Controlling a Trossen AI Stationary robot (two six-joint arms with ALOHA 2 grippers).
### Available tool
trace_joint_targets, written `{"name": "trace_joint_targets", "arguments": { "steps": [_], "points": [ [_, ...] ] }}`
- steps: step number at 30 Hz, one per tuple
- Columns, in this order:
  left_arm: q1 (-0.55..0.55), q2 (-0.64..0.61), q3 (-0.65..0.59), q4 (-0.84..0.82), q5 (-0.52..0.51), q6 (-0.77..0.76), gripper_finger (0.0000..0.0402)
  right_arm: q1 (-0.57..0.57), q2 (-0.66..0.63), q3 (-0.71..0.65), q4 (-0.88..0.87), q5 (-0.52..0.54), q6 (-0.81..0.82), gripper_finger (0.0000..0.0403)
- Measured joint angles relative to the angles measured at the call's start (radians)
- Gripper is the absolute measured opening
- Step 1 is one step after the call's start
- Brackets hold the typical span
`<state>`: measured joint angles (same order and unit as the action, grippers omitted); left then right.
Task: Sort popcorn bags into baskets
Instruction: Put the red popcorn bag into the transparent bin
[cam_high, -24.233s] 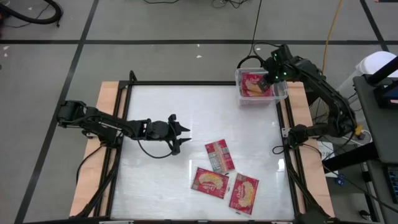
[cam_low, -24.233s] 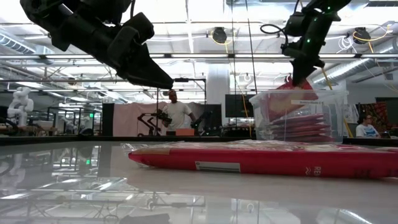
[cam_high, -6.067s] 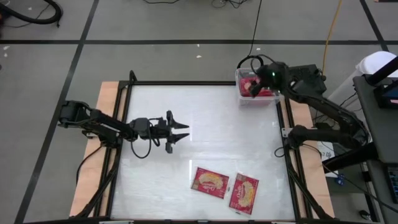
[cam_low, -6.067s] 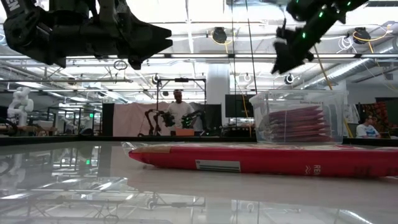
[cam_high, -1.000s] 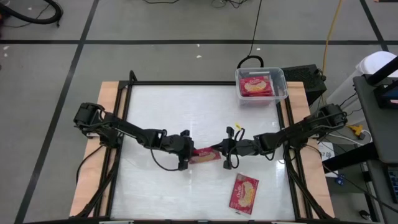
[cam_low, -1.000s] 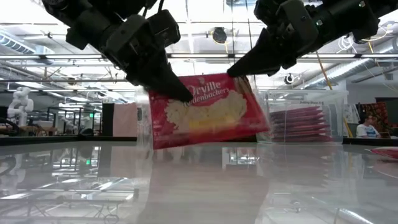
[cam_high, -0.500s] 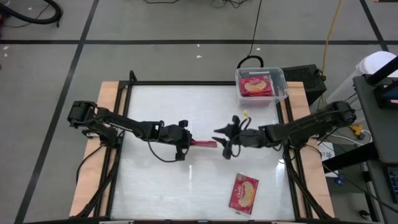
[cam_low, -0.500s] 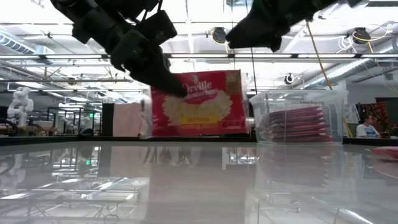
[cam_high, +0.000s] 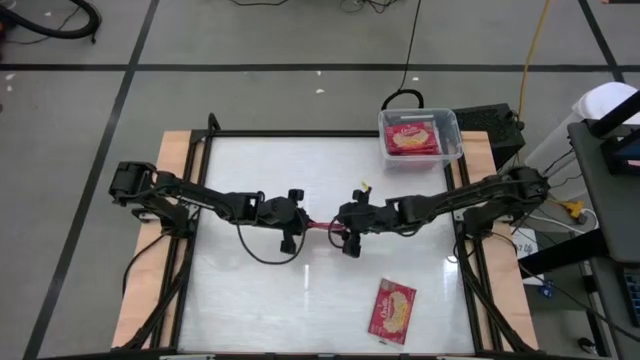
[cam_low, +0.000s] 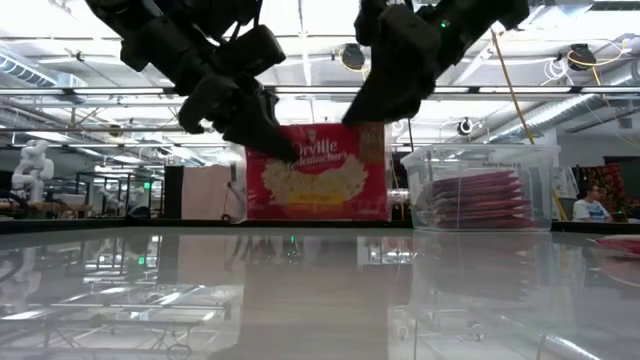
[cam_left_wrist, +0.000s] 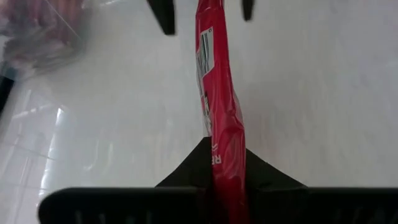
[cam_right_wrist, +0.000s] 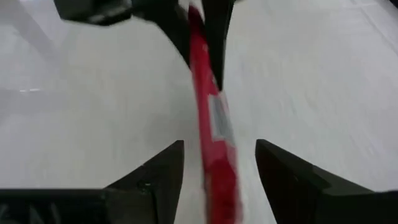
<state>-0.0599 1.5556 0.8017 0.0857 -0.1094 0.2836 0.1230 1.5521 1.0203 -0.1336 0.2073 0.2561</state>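
A red popcorn bag (cam_low: 316, 172) stands on edge above the middle of the worktop (cam_high: 250, 180), held between the two arms. In the low view its front faces the camera: a red packet with white lettering at the top and a pale yellow popcorn picture filling the centre. From above it shows only as a thin red strip. In the left wrist view its narrow side carries a white printed label with a barcode.

The left pincer (cam_high: 297, 222) is clamped on one end of this bag; in its wrist view the red edge runs straight down between the dark fingers (cam_left_wrist: 186, 177) pressed against it. The right pincer (cam_high: 341, 229) sits at the bag's other end with its jaws spread apart, one finger (cam_right_wrist: 155, 171) on each side of the red edge and a gap showing between them and the packet.

A second popcorn bag (cam_high: 393, 309) lies flat, front up, near the worktop's front edge towards the right. The clear basket (cam_high: 452, 135) rests at the far right corner of the worktop, with more red bags (cam_high: 411, 138) stacked flat inside; the low view shows their layered edges through its wall.
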Motion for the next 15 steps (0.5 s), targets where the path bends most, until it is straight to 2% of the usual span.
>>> {"name": "trace_joint_targets", "arguments": {
  "steps": [6, 15],
  "points": [
    [-0.002, 0.001, 0.0, -0.008, -0.001, -0.007, 0.0032, -0.005, 0.021, 0.0, -0.003, -0.004, -0.016, 0.0153],
    [-0.001, 0.001, 0.0, -0.008, -0.003, -0.009, 0.0033, -0.005, 0.046, 0.0, -0.004, -0.039, -0.035, 0.0059]
  ]
}}
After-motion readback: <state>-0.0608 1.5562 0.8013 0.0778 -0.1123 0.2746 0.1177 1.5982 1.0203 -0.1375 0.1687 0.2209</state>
